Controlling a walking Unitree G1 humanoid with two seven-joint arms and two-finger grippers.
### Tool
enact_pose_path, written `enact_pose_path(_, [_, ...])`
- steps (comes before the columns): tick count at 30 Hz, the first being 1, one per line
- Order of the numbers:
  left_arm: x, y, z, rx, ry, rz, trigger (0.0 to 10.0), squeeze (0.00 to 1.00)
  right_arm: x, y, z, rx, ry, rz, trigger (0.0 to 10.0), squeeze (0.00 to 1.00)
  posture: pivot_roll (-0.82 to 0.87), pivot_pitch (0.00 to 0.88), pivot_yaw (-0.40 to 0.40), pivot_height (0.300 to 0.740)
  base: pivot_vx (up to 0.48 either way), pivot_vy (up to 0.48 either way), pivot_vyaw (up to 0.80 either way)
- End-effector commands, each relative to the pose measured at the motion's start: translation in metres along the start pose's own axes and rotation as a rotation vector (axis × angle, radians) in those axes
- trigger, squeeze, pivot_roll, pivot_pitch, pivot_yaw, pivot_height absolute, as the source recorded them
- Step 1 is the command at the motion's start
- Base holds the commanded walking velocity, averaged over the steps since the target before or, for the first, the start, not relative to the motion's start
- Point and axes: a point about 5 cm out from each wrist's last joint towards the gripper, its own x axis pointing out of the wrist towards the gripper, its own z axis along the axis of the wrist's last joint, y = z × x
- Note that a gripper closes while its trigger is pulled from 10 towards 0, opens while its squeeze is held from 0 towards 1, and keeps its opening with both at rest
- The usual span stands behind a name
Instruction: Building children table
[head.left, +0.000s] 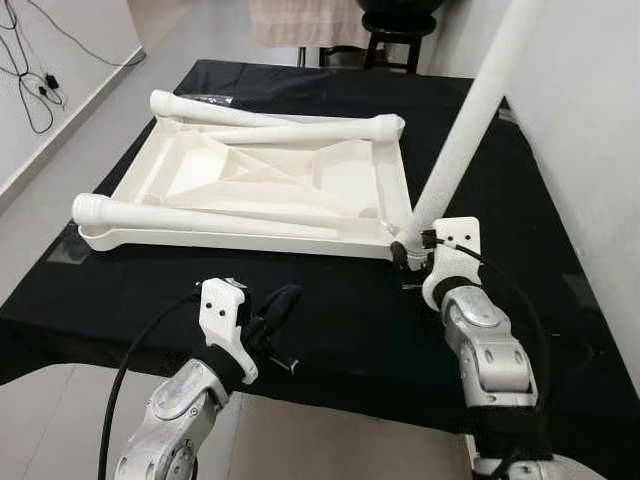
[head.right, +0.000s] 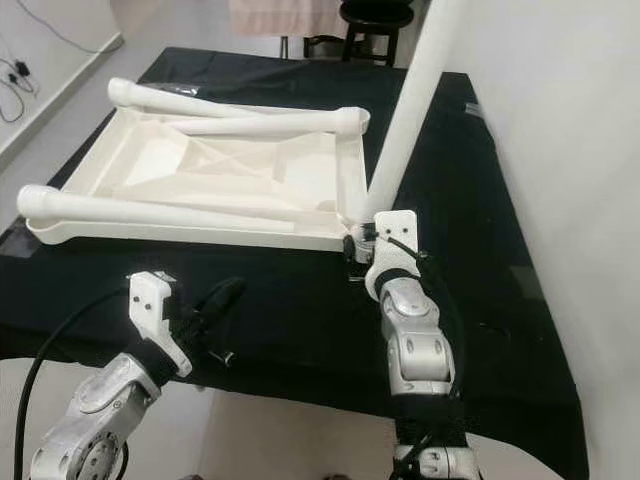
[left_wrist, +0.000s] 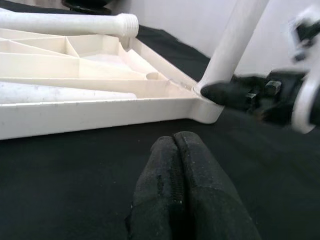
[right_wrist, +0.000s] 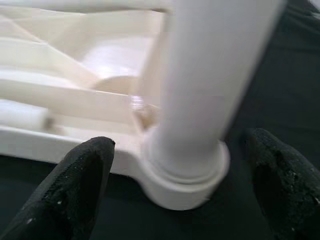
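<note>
Nearest the head camera were the two silver arms, the left pincer (head.left: 283, 300) low over the black worktop (head.left: 330, 320) with its fingers pressed together and holding nothing. Ahead of it, just beyond its tips, lay the near long rim of the upturned white tabletop (head.left: 250, 180), ribbed underside up.

Past the right pincer (head.left: 405, 255) stood the task's thing: a white leg (head.left: 470, 120) seated in the tabletop's near right corner socket (right_wrist: 182, 182), its long axis rising steeply from the socket and leaning away to the right. The right arm was clearly the nearer one; the left pincer sat well to the side of that corner. In the right wrist view the black fingers (right_wrist: 75, 185) were spread wide, one on each side of the leg's base, with a gap showing at each, so the pincer straddled the leg without clamping it. Whether the leg was fully home in the socket could not be told.

Two more legs (head.left: 280, 125) lay across the far part of the tabletop, and a third (head.left: 200, 215) lay along its near rim, all with long axes running roughly crosswise to the right pincer's reach.
</note>
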Motion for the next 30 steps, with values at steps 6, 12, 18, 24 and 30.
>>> enact_pose_path(6, [-0.003, 0.016, 0.015, 0.146, -0.035, 0.138, 10.0, 0.0, -0.021, 0.01, -0.015, -0.02, 0.012, 0.076, 10.0, 0.0, 0.01, 0.13, -0.028, 0.74, 0.0, 0.0, 0.0])
enact_pose_path(12, [-0.024, 0.05, 0.026, 0.134, -0.089, 0.405, 10.0, 0.0, -0.023, -0.001, -0.019, -0.051, 0.006, 0.055, 10.0, 0.0, 0.01, 0.128, -0.018, 0.74, 0.0, 0.0, 0.0])
enact_pose_path(18, [-0.038, 0.06, 0.013, 0.095, -0.013, 0.566, 10.0, 0.0, -0.027, -0.003, -0.02, -0.049, 0.006, 0.051, 10.0, 0.0, 0.01, 0.131, -0.018, 0.74, 0.0, 0.0, 0.0])
enact_pose_path(24, [-0.046, 0.06, -0.003, 0.078, 0.048, 0.639, 10.0, 0.0, -0.033, -0.011, -0.022, -0.064, 0.012, 0.034, 10.0, 0.0, 0.0, 0.122, -0.031, 0.74, 0.0, 0.0, 0.0])
enact_pose_path(30, [-0.056, 0.067, -0.006, 0.067, 0.063, 0.727, 10.0, 0.0, -0.046, -0.018, -0.034, -0.055, 0.043, 0.006, 10.0, 0.0, 0.0, 0.099, -0.018, 0.74, 0.0, 0.0, 0.0])
